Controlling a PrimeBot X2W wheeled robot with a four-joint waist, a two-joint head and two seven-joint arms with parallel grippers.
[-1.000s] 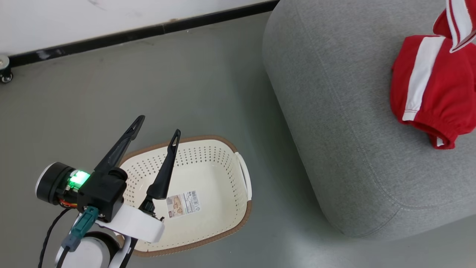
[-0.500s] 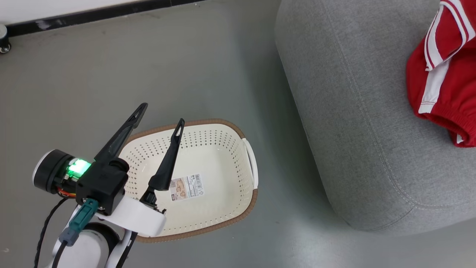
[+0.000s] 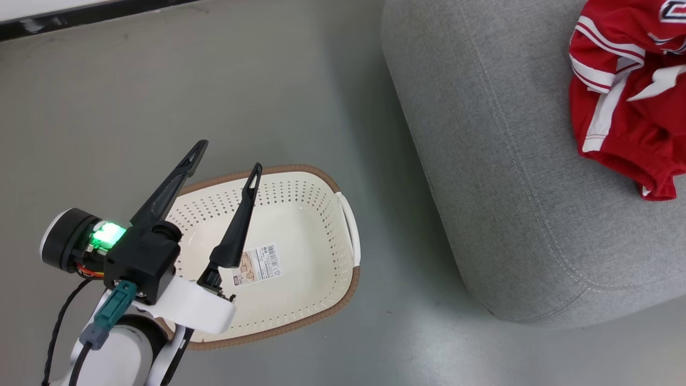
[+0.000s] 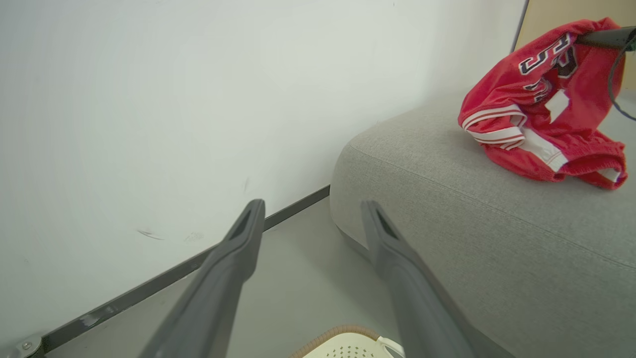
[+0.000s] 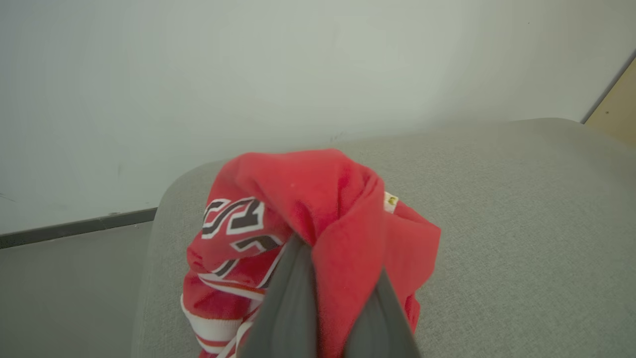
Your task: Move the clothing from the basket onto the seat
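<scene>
Pulling your right gripper (image 5: 338, 258) away while clamped on the jersey (image 5: 298, 194) could drag it and the shorts (image 3: 632, 155) off the seat (image 3: 482, 161); left gripper (image 3: 229, 155) hangs wide open, empty, over the basket (image 3: 300, 171).

Two red garments (image 3: 632, 134), one basket (image 3: 316, 214), one seat (image 3: 482, 161), one label sticker (image 3: 256, 265)

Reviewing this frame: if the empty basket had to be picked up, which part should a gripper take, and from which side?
Probably the white side handle of the basket, on the side nearest the seat, coming down from above. It is a thin bar standing off the rim, so it can be straddled; the flared perforated walls offer nothing as narrow.
</scene>
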